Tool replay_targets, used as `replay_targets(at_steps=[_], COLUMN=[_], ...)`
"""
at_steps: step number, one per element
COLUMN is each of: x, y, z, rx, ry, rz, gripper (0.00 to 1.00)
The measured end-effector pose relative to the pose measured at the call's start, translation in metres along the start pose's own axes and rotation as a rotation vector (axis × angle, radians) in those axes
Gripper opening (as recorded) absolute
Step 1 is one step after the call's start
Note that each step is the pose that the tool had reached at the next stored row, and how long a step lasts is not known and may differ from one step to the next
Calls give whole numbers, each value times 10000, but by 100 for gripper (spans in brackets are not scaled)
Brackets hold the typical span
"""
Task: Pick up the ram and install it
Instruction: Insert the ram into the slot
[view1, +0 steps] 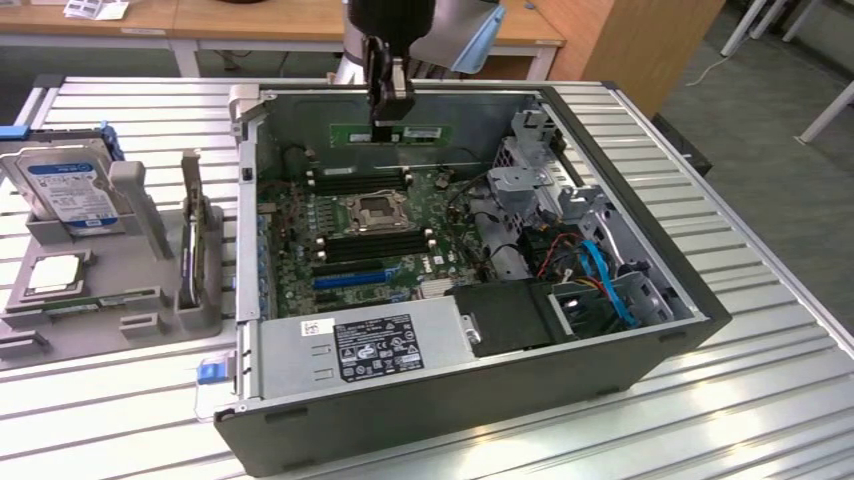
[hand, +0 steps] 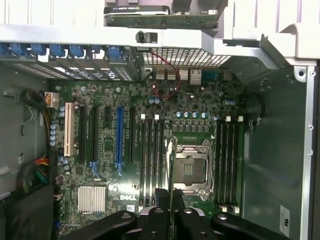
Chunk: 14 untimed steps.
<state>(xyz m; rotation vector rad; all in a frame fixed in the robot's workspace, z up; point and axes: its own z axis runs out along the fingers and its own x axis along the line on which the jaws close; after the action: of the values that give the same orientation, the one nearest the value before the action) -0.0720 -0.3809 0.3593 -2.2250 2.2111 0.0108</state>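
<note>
Our pincer (view1: 388, 118) is closed down narrow on the ram (view1: 416, 132). It pinches the green stick by its upper edge at about the middle, so the stick hangs below the fingers. The ram is held in the air over the far part of the open computer case (view1: 467, 410), clear of the board.

Its long axis runs level across the exterior view from left to right, which matches the lie of the black memory slots (view1: 358, 180) beneath it. In the wrist view we look down past the pincer (hand: 171, 200) along the ram (hand: 171, 165), which shows edge-on as a thin line. It lies parallel to the slots (hand: 150, 160) and close beside the empty processor socket (hand: 191, 170).

We judge that the slots lie straight below the stick, with the axes already agreeing. We cannot tell which slot it stands over.

Farther out, on the exterior view's left, a hard drive (view1: 67, 185) stands in a grey holder on the counter (view1: 761, 340).
</note>
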Motion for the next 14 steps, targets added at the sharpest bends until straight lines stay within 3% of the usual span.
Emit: replay_targets(at_steps=[6, 14], x=[34, 304], y=[104, 115], z=[109, 254], rx=[0, 1], ry=[0, -2], rz=[0, -1], gripper=[14, 14])
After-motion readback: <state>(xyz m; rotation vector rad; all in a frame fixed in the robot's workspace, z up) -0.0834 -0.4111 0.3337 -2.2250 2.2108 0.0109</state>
